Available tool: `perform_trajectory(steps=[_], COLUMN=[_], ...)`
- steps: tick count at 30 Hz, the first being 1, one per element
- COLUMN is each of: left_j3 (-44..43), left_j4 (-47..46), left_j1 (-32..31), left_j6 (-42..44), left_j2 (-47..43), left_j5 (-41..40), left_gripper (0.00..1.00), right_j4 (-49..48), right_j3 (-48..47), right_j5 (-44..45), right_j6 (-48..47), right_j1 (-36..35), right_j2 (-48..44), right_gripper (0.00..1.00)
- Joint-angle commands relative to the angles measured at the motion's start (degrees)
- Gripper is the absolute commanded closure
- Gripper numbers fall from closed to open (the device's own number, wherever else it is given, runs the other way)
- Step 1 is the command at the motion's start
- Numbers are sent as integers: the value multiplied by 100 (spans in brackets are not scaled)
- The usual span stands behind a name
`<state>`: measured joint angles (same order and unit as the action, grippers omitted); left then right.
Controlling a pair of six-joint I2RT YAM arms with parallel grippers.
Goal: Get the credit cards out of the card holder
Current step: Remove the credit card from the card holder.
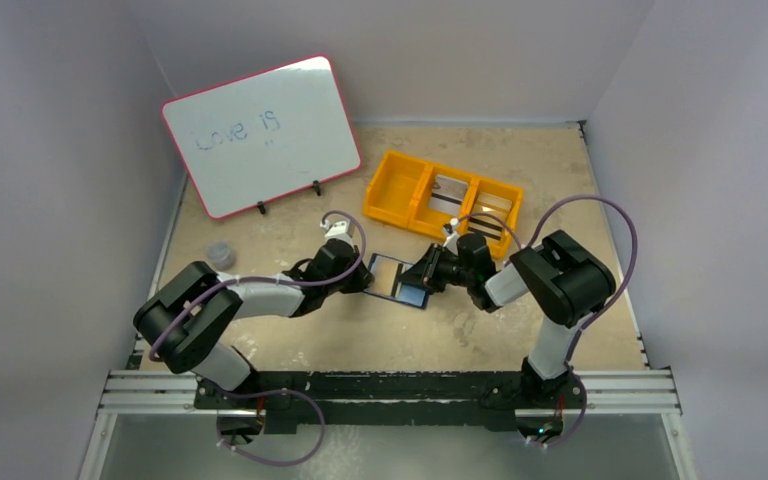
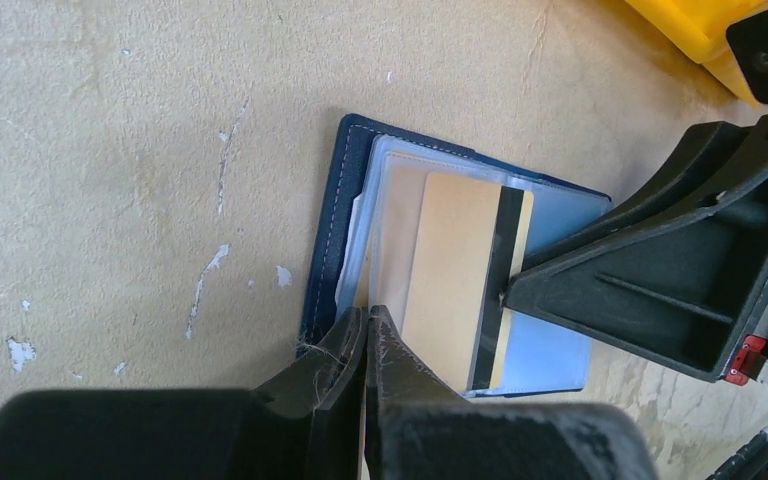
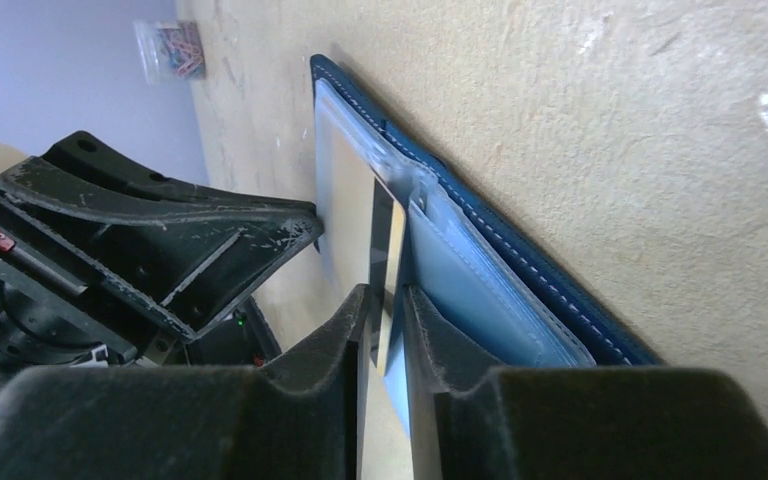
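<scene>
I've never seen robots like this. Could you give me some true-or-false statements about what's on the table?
1. The card holder lies open on the table. True.
2. The whiteboard is blank. False: "Love is" is written on it.
3. A card with a dark stripe lies on the open holder. True.
4. The orange tray has two compartments. False: it has three.
5. The left hand is spread wide. False: its fingers are closed together.
</scene>
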<state>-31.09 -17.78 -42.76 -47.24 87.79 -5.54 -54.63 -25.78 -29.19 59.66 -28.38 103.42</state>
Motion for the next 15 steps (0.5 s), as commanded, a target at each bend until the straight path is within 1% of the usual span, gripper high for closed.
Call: perform_trajectory(steps=[1,2,3,5,6,8,11,13,15], left_j3=[170,169,173,172,181,188,219,278,361], left_j4=[547,541,537,524,514,533,560,597,574], left_j1=[-4,-12,-15,-18,-20,-14,-21,-16,-14], left_j6=[200,204,186,157,146,141,84,27,-77], left_j2=[234,240,251,256,256,229,141,69,-27], left_j5=[216,228,229,229,233,200,101,-41,-193], left_gripper=[100,100,100,100,100,100,100,100,100], right_j4=[205,275,239,-35,-182,-374,-402,-220,171], right_j3=[-113,-149,-138,-68,-37,-19,-70,-60,-79], right_j5=[427,439,447,407,390,371,359,437,394], right_j6=[-54,-75,-25,107,191,293,331,244,143], right_j1=[-4,-9,-9,-10,-10,-14,-12,-10,-10], right_j2=[-186,-204,-201,-120,-67,17,25,-117,-305], right_gripper=[73,70,70,75,78,81,94,99,100])
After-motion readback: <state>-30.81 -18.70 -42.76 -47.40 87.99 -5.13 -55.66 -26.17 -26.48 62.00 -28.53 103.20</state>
